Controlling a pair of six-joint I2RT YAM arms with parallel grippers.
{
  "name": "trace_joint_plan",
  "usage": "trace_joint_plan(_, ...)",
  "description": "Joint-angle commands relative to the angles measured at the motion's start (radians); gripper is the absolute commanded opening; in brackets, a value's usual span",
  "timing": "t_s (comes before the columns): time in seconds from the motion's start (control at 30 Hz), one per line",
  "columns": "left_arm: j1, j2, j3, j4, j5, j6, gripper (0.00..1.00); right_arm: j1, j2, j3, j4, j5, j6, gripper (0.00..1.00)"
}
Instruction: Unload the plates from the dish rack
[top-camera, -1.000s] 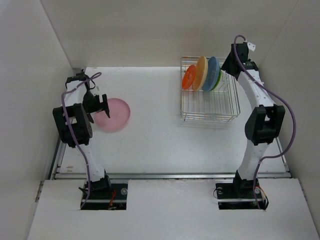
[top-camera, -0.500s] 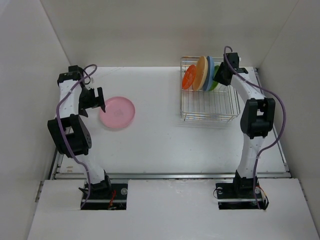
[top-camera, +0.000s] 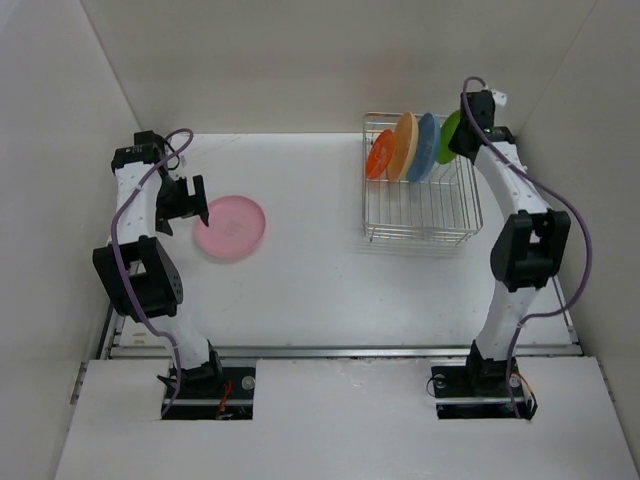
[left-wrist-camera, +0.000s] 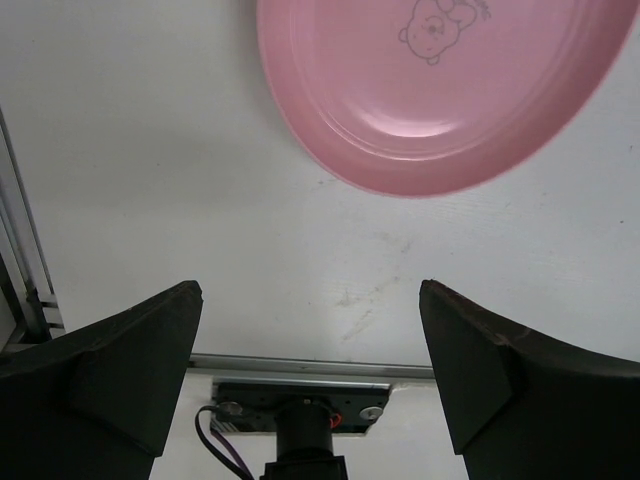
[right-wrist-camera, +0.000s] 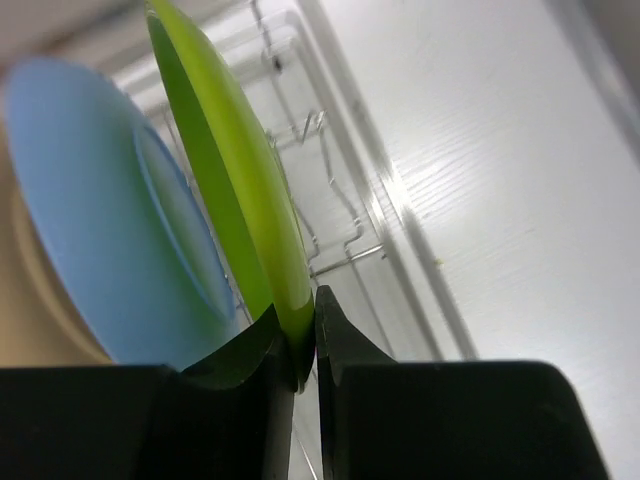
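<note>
White arms (top-camera: 505, 185), black joints (top-camera: 527, 250), purple cables (left-wrist-camera: 225, 445), black fingers (left-wrist-camera: 120, 370)

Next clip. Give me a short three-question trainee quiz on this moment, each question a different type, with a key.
1. True or false: the left gripper is shut on the pink plate.
2. Which plate does the right gripper pinch? A. blue plate B. lime green plate C. orange-red plate
3. How many plates stand unheld in the dish rack?
Key: 1 false, it is open and the plate lies apart from it on the table; 2 B; 3 three.
</note>
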Motion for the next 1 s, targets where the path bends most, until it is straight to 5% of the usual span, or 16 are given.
trace_joint_plan(0.0, 0.001, -0.042, 0.019, -0.036, -0.009, 0.013, 0.88, 0.018, -0.230, 0.053, 0.040, 0.209, -0.044, 0.00)
trace_joint_plan(0.17, 0.001, -0.053, 0.028, -0.046, -0.009, 0.013, 0.88, 0.102, -0.341, 0.102, -0.001, 0.529, -0.087, 0.00)
trace_joint_plan(0.23, 0.001, -0.053, 0.028, -0.046, -0.009, 0.013, 0.88, 0.145, -0.410, 0.072, 0.049, 0.507, -0.157, 0.00)
trace_joint_plan(0.37, 0.001, -0.062, 0.028, -0.046, -0.009, 0.013, 0.88, 0.257, -0.491, -0.082, 0.144, 0.022, -0.286, 0.00)
trace_joint_plan(0.4, 0.001, -0.062, 0.028, -0.046, -0.009, 0.013, 0.88, 0.282, -0.482, -0.093, 0.125, -0.274, -0.287, 0.00)
trace_joint_plan(0.53, 0.001, -0.071, 0.028, -0.046, -0.009, 0.013, 0.88, 0.345, -0.360, -0.102, 0.040, -0.905, -0.343, 0.00)
trace_joint_plan(0.73, 0.001, -0.090, 0.019, -0.046, -0.018, 0.022, 0.88, 0.394, -0.139, -0.120, -0.089, -1.266, -0.423, 0.00)
trace_joint_plan(0.97, 0.001, -0.090, 0.010, -0.046, -0.018, 0.022, 0.88, 0.457, 0.056, -0.039, -0.202, -1.162, -0.448, 0.04)
